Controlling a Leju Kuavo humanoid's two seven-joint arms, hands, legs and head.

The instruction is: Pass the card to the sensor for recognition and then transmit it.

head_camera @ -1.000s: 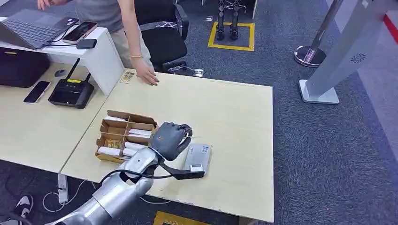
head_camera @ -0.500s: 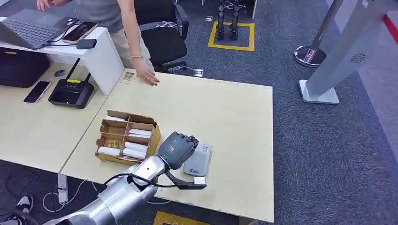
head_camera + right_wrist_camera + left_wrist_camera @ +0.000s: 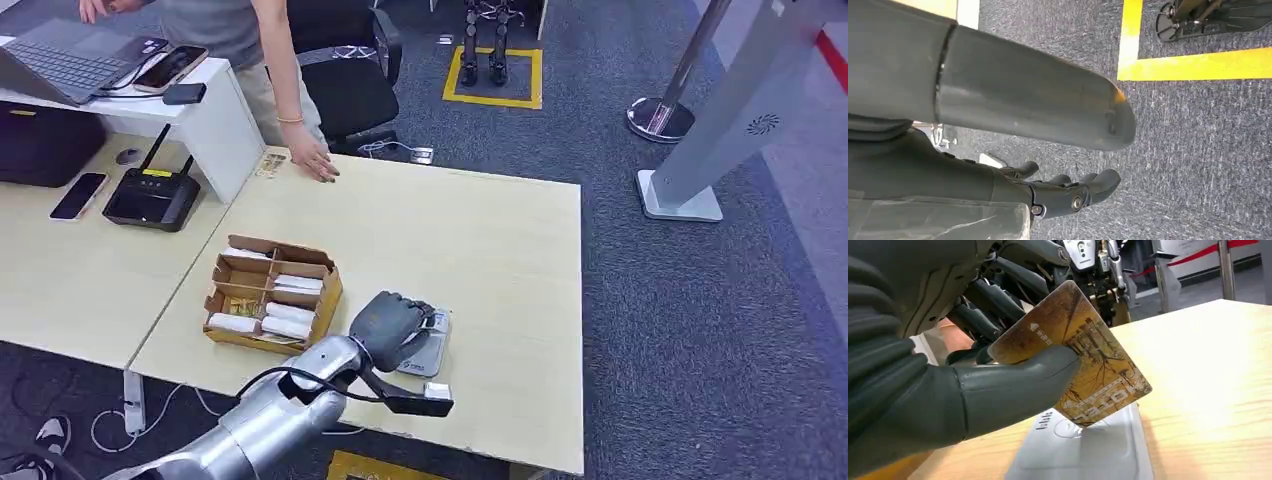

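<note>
Head view: the left hand (image 3: 392, 328) covers the upper left part of the sensor (image 3: 433, 349) near the desk's (image 3: 480, 230) front edge, and the card is hidden beneath it. Left wrist view: the thumb (image 3: 1018, 385) masks part of the card (image 3: 1083, 360); its print is too blurred to read.
</note>
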